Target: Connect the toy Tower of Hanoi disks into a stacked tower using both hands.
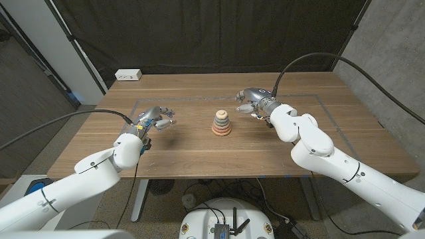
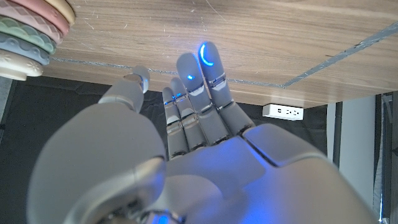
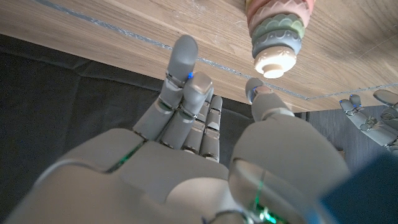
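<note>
A stacked tower of pastel disks [image 1: 222, 123] stands upright on the wooden table [image 1: 199, 153] at its middle, widest disk at the base, a pale knob on top. My left hand [image 1: 157, 119] hovers to the tower's left, apart from it, fingers spread and holding nothing. My right hand [image 1: 251, 99] is to the tower's right and a little behind it, fingers apart, holding nothing. The tower's edge [image 2: 28, 34] shows in the left wrist view beyond my left hand [image 2: 193, 124]. The right wrist view shows the tower [image 3: 277, 31] past my right hand [image 3: 205, 130].
A taped rectangle outline [image 1: 319, 99] marks the work area on the table. A white power strip [image 1: 129, 75] lies at the back left edge. A black curtain hangs behind the table. Cables run from both wrists.
</note>
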